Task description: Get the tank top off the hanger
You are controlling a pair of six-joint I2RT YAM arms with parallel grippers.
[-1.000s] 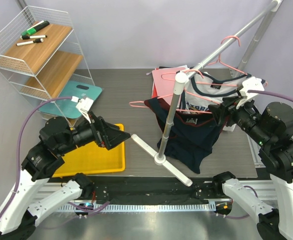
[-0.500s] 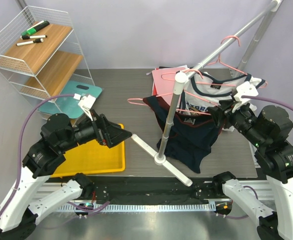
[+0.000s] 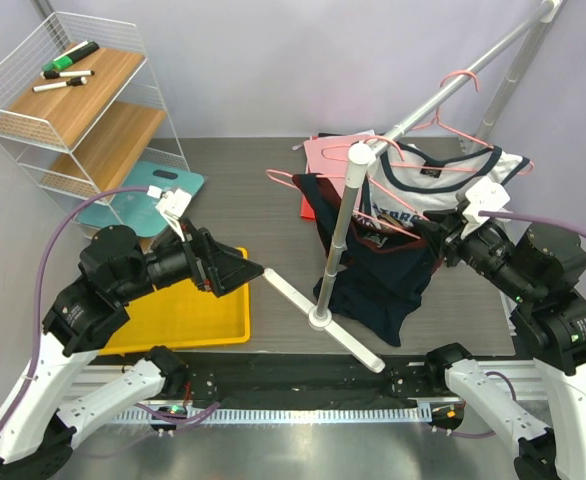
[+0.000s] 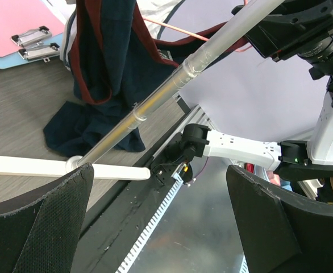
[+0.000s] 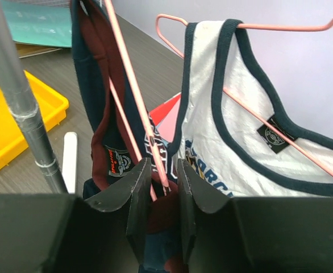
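A navy tank top with maroon trim point(image 3: 373, 270) hangs on a pink hanger point(image 3: 293, 183) from the slanted rail of a white rack point(image 3: 341, 235). My right gripper point(image 3: 435, 238) is closing on the right end of that hanger and the fabric over it. In the right wrist view the jaws point(image 5: 165, 187) are closing around the pink wire point(image 5: 124, 74) and the maroon-lined top point(image 5: 92, 85). A white tank top point(image 3: 423, 185) hangs just behind on a second pink hanger and shows in the right wrist view too point(image 5: 223, 131). My left gripper point(image 3: 245, 270) is open and empty, left of the rack.
The rack's white foot point(image 3: 318, 318) crosses the table's middle. A yellow tray point(image 3: 188, 315) lies under the left arm. A pink clipboard point(image 3: 323, 155) lies behind the rack. A wire shelf point(image 3: 73, 100) and a teal board point(image 3: 153, 195) stand at the back left.
My right gripper has moved slightly down and to the left while closing on the hanger end. The hanger's left end has swung up and to the right, dragging the navy top. The left arm barely moved.
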